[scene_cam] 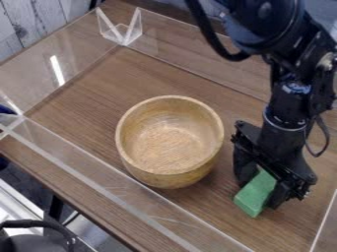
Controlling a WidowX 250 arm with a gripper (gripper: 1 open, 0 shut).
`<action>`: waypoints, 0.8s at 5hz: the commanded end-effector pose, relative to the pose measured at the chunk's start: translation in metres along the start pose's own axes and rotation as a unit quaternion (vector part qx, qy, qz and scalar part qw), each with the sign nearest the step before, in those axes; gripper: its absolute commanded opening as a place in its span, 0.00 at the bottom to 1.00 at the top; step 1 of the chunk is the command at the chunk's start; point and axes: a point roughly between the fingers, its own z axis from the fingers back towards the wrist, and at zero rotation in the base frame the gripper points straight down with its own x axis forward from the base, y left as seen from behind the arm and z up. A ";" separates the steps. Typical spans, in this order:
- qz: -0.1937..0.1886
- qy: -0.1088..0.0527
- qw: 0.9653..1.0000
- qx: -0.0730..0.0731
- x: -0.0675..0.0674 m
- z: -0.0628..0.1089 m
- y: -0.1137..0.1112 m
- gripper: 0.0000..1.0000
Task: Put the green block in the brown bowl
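"Where's the block (254,195)?"

"On the table (105,74), under the hand (263,175). The near part sticks out toward the camera; the far part is hidden by the black fingers."

"And the hand itself?"

"Open, pointing down. Its fingers sit over the block's far end. I can't tell whether they touch it."

"Where's the bowl (168,148)?"

"Left of the block in the picture, just beside it and a little farther back. They're apart, with bare wood between them. The bowl stands upright."

"Anything in the bowl?"

"I see only its pale wooden inside. The block is outside it, on the wood."

"What else is on the table?"

"A clear angular piece (120,26) near the far edge, upper left, well apart from the bowl. Clear strips (99,180) run along the near edge too."
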 end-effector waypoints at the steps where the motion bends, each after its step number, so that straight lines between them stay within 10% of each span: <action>1: 0.005 -0.027 1.000 -0.003 0.005 0.015 0.005 1.00; 4: -0.011 -0.027 0.999 -0.014 0.004 0.008 0.004 1.00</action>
